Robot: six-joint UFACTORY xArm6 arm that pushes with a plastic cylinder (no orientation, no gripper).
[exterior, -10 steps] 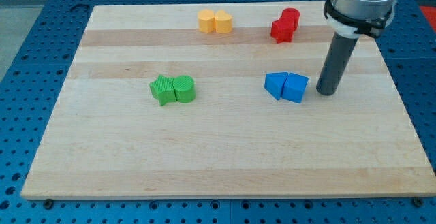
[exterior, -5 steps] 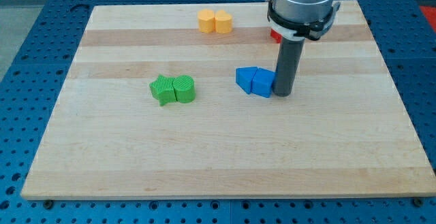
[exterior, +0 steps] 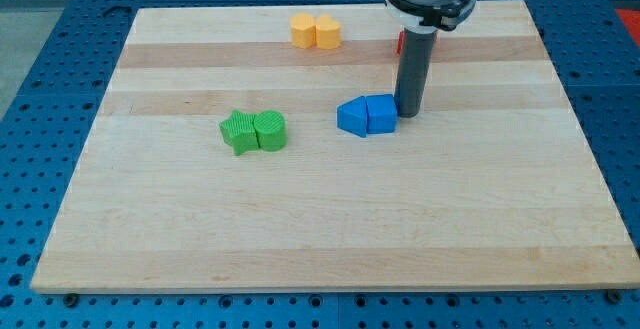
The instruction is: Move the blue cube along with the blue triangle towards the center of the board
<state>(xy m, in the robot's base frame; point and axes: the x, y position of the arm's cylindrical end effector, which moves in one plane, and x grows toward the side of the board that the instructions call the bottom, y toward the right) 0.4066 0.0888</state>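
The blue cube (exterior: 380, 114) and the blue triangle (exterior: 351, 117) sit side by side, touching, near the middle of the wooden board (exterior: 300, 229), slightly to the view's right. The triangle is on the left, the cube on the right. My tip (exterior: 407, 115) stands just to the right of the cube, touching or almost touching its right side. The rod rises from there toward the view's top.
Two green blocks (exterior: 254, 131) sit together left of centre. Two yellow-orange blocks (exterior: 315, 31) sit near the top edge. A red block (exterior: 400, 41) is mostly hidden behind the rod at the top right.
My tip has moved left and slightly up, pushing the blue cube and triangle leftward toward the middle of the board. The pair has rotated a little. The other blocks have not moved.
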